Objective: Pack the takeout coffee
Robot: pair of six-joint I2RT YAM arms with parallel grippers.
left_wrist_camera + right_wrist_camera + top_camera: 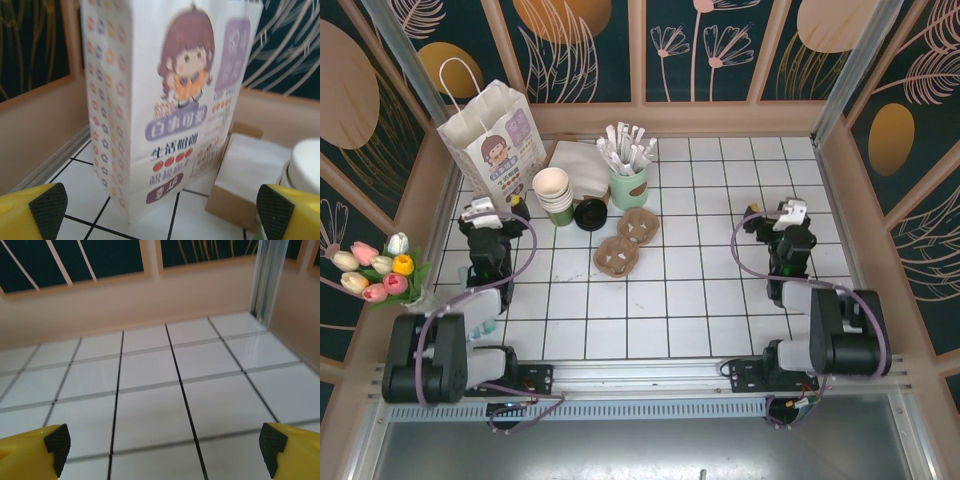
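Left gripper (160, 212) wide open, empty, facing paper bag (170, 100). Right gripper (162, 447) wide open, empty, over tiled table (150, 375). Black cup lids just beside stacked cups (552, 192).

Rear left: tall white printed paper bag (492, 140), stacked cream paper cups (552, 190), black cup (590, 214) lids and pale-green straw holder (628, 183) crowd close together.
Centre: two brown pulp cup carriers (616, 255) lie flat.
Right half: white tiled table (720, 300) open.
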